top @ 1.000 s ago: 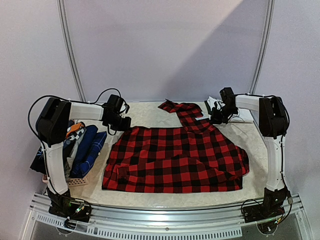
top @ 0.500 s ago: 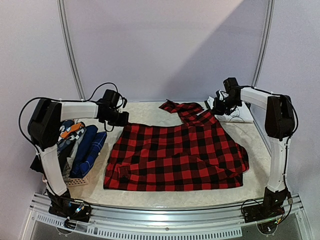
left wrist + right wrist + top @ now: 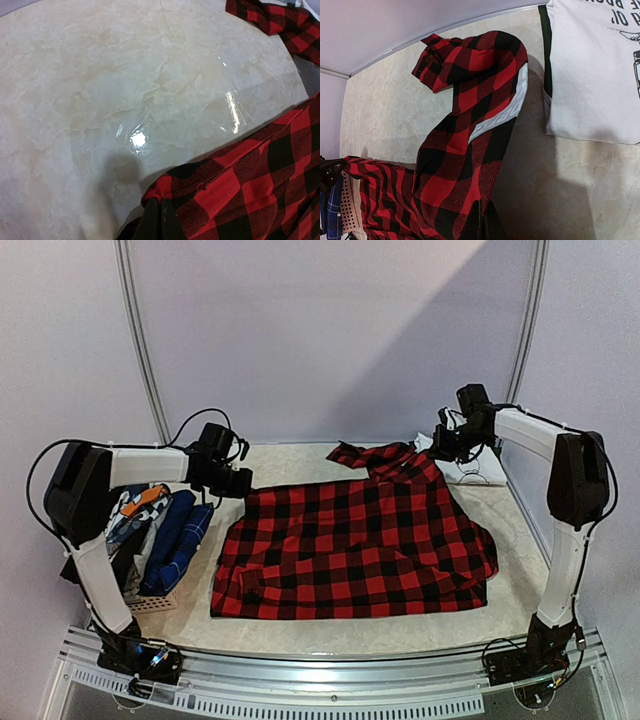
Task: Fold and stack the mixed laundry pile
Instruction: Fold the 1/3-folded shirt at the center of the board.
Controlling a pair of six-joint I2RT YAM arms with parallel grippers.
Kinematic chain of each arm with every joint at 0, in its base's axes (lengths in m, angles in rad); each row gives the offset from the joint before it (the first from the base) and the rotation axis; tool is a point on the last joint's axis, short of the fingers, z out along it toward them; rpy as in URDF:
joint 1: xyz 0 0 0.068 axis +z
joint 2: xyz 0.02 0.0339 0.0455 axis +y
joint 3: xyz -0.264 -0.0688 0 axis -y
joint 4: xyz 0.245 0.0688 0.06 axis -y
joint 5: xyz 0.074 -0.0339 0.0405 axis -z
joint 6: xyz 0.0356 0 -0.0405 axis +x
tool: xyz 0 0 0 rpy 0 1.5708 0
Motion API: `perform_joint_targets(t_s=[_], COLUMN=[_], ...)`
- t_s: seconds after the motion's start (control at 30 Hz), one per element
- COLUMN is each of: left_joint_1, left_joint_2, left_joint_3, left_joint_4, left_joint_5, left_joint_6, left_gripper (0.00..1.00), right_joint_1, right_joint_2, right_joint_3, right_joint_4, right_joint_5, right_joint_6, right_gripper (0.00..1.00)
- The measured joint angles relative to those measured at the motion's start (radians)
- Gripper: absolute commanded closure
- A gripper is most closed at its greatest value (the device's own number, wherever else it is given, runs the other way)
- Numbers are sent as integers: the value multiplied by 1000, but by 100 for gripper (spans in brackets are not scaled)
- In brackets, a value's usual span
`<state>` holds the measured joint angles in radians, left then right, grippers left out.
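One soft red-black plaid shirt (image 3: 350, 550) across glossy marbled table (image 3: 290, 465).

The pale marbled surface (image 3: 295, 462) carries a red-black plaid shirt (image 3: 355, 550) spread across its middle. A folded white printed T-shirt (image 3: 478, 472) lies at the far right corner. A small woven basket (image 3: 155, 602) holding rolled garments (image 3: 175, 535) stands at the left edge.

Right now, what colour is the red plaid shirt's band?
White band on the red plaid shirt; best in right wrist view.
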<state>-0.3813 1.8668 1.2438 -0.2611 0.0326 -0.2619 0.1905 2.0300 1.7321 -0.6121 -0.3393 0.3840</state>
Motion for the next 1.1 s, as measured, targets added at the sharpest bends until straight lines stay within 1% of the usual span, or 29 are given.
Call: perform_joint_targets(t_s=[0.3,0.47,0.73,0.83,1.1], left_joint_1=[0,0,-10,-27,-94], left_joint_2=[-45,-93,-226,-264,-267], left_joint_3=[-67,-125,-176,-176,-203], left_joint_4=[39,65,56,44,-14], left_joint_5=[2,9,-10,-22,-78], left_joint_6=[-1,-1,-5,-8,-9], left_gripper=[100,100,100,100,100], right_joint_1=[0,0,1,1,11], right_joint_2=[-96,-112,-124,-163,-305], right_joint_3=[-111,-155,-209,-255,-442], right_joint_4=[33,56,77,81,123], right_joint_5=[-13,-15,-27,-26,-12], right_joint_6=[-3,-2,4,3,23], right_gripper=[100,100,100,99,98])
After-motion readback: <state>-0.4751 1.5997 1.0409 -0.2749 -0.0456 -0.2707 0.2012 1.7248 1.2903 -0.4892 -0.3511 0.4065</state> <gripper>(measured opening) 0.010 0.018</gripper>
